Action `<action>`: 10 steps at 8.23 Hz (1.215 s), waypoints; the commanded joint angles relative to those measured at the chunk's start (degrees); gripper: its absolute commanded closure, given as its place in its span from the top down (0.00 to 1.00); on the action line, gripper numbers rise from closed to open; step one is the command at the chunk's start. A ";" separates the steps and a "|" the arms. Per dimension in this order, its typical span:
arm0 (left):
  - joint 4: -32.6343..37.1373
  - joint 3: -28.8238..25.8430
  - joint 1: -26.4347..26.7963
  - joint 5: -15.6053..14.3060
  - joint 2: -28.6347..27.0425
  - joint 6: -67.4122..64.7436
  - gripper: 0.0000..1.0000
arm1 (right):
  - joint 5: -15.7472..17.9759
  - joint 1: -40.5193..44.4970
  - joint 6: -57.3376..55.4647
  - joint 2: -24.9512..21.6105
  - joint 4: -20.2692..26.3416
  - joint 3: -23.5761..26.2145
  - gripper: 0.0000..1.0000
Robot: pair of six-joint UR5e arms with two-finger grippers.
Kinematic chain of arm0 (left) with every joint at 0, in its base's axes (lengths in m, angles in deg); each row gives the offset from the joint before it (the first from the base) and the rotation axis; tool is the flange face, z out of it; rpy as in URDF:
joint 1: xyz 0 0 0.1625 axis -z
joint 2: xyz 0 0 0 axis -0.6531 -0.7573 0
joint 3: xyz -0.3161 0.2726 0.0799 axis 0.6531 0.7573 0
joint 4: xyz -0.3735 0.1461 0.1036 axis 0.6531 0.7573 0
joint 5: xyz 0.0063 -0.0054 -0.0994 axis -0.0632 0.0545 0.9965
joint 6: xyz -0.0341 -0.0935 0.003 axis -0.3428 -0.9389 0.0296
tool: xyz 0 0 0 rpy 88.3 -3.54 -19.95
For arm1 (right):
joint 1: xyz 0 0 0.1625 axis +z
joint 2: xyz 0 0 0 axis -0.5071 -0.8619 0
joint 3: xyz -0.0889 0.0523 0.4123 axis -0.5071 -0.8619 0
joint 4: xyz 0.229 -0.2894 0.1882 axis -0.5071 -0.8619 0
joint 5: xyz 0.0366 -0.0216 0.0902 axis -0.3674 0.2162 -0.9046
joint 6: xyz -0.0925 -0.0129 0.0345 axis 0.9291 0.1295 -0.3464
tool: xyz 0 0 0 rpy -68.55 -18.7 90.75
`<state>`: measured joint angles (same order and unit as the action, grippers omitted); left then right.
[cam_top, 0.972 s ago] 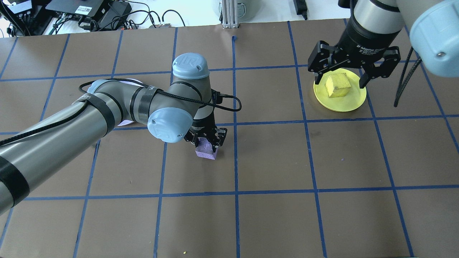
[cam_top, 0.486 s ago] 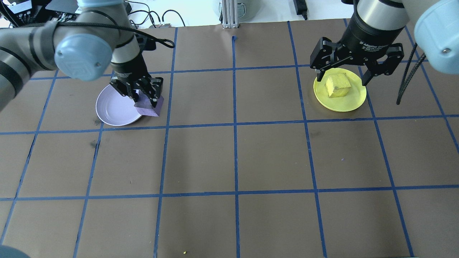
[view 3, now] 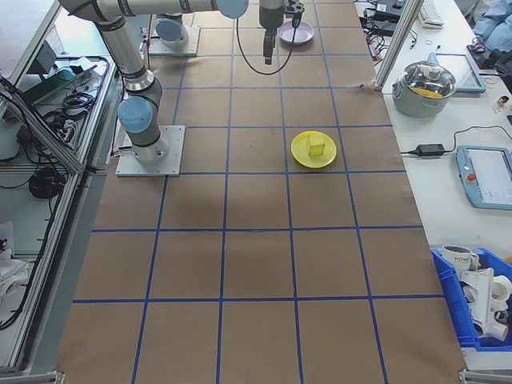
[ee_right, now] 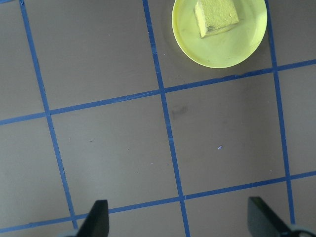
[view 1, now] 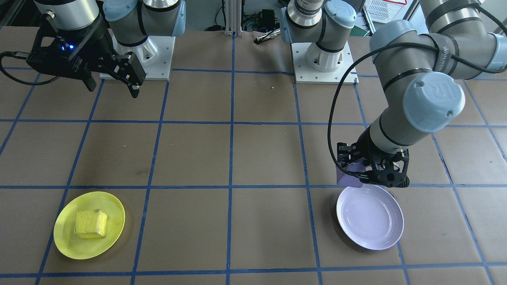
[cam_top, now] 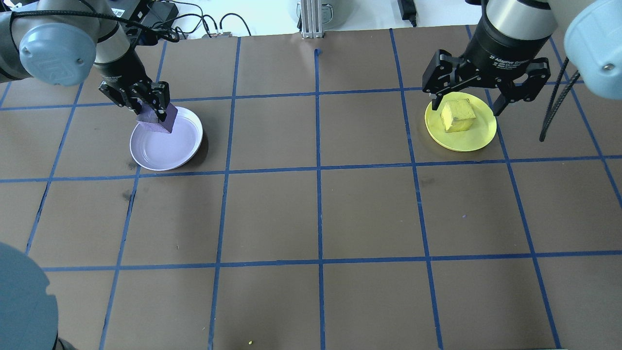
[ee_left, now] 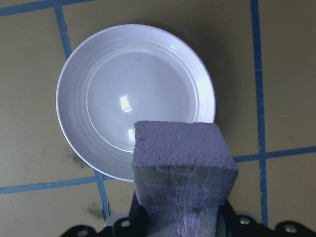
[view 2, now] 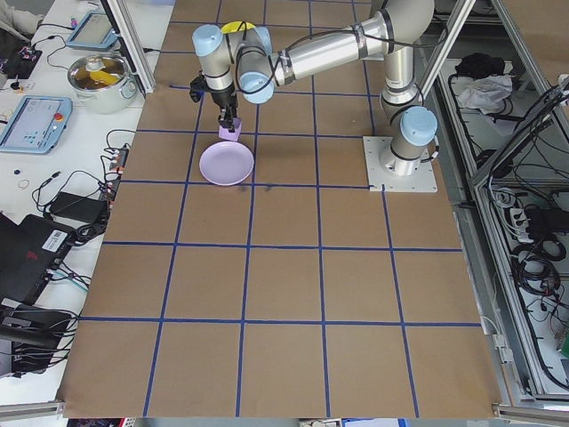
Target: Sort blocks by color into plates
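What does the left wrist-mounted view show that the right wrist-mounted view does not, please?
Only the left wrist view shows the purple block gripped in the left claw, hanging over the near rim of the lavender plate, whose dish holds nothing. Only the right wrist view shows the yellow block resting on the yellow plate, with the right claw open and holding nothing, well apart from it. Both show the brown table with blue tape lines.

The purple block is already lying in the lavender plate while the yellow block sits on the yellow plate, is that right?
Not quite. The purple block is held in the left gripper at the lavender plate's rim, as the left wrist view shows. The yellow block does sit on the yellow plate.
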<state>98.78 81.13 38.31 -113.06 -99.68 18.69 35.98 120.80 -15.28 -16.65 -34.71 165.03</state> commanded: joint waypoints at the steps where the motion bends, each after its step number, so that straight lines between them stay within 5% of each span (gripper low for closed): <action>1: -6.50 -0.18 -3.41 -0.10 -5.48 1.40 0.00 | 0.01 0.03 0.10 -0.20 0.02 -0.01 1.00; 2: -7.81 -0.18 -3.42 -0.10 -6.54 1.06 0.10 | 0.01 -0.06 0.10 -0.21 -0.16 -0.01 1.00; 5: -9.15 -0.10 -3.42 0.25 -8.74 -0.43 0.85 | 0.01 0.03 0.19 -0.12 -0.51 -0.01 1.00; 6: -9.15 -0.18 -3.33 0.43 -8.31 -0.44 1.00 | 0.01 0.11 0.19 -0.12 -0.68 0.08 1.00; 10: -4.43 -0.18 -2.45 -0.19 -2.09 -4.02 1.00 | 1.77 0.11 0.19 -0.12 -0.95 0.08 1.00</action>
<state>90.89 80.95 35.41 -113.23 -105.58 17.32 37.13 120.89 -15.03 -16.77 -35.61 165.11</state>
